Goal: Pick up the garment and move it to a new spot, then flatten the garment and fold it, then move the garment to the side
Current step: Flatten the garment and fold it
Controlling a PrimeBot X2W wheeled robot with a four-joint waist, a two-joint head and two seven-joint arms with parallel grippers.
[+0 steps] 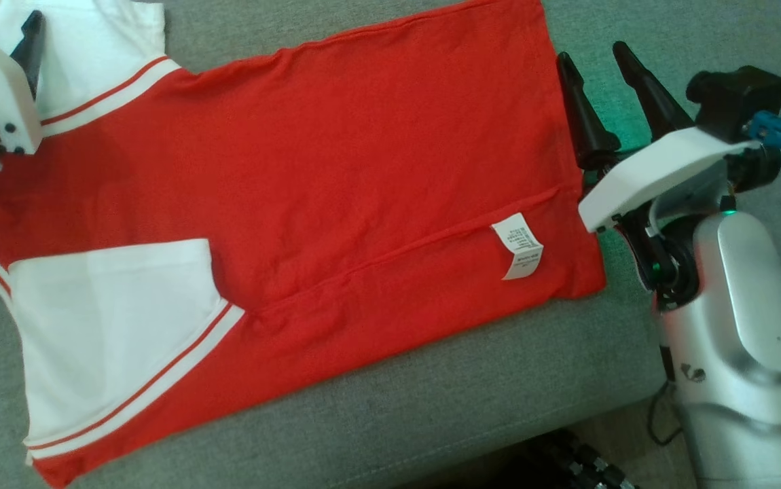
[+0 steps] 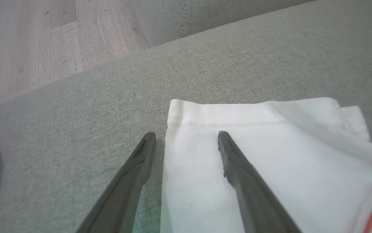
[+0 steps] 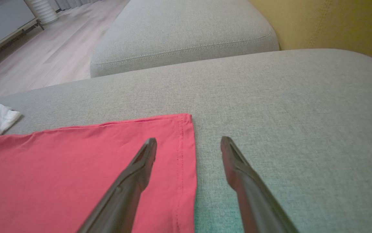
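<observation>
The garment (image 1: 336, 170), a red T-shirt with white sleeves and red-striped trim, lies spread flat on the grey sofa cushion (image 1: 397, 421), one long edge folded over and a white label (image 1: 518, 246) showing. My right gripper (image 1: 594, 58) stands open at the hem. In the right wrist view it (image 3: 189, 139) straddles the hem edge of the garment (image 3: 60, 168), one finger over red cloth and one over bare cushion. My left gripper (image 1: 0, 20) is open at the far white sleeve. The left wrist view has it (image 2: 186, 134) straddling the sleeve's (image 2: 270, 155) side edge. Neither gripper holds anything.
Wooden floor (image 2: 27, 42) lies beyond the cushion's edge. A second grey cushion (image 3: 179, 32) and a yellow backrest (image 3: 334, 22) lie behind the hem. My right arm's silver body (image 1: 737, 326) stands at the cushion's near right corner, with dark cabling (image 1: 567, 462) below.
</observation>
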